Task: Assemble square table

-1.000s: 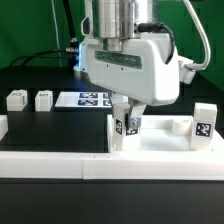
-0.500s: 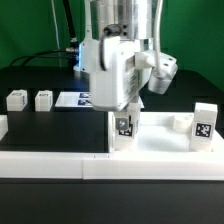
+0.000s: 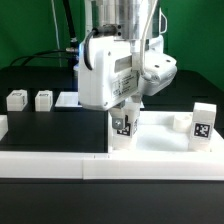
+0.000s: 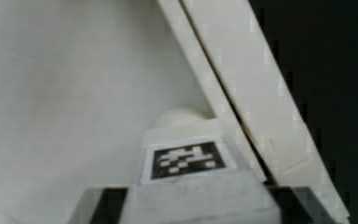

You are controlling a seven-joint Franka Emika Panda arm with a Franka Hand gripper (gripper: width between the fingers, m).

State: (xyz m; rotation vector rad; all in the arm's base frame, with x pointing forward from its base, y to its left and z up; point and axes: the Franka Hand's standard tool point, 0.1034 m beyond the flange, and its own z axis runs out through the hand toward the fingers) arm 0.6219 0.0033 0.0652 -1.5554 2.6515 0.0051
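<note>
The end effector [image 3: 123, 108] is closed partway onto an upright tag-marked leg [image 3: 122, 127], which stands at a corner of the white square tabletop [image 3: 160, 142], close against its raised rim. To seat it well, I judge: hold the leg vertical, press lightly down, twist without the grip slipping

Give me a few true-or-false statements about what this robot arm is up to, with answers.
1. The gripper is closed on a tagged leg standing at a corner of the tabletop. True.
2. Two loose legs sit on the black table, at the exterior view's left. True.
3. All four legs stand on the tabletop. False: only the gripped leg and a second leg do.
4. The tabletop is black. False: it is white.
</note>
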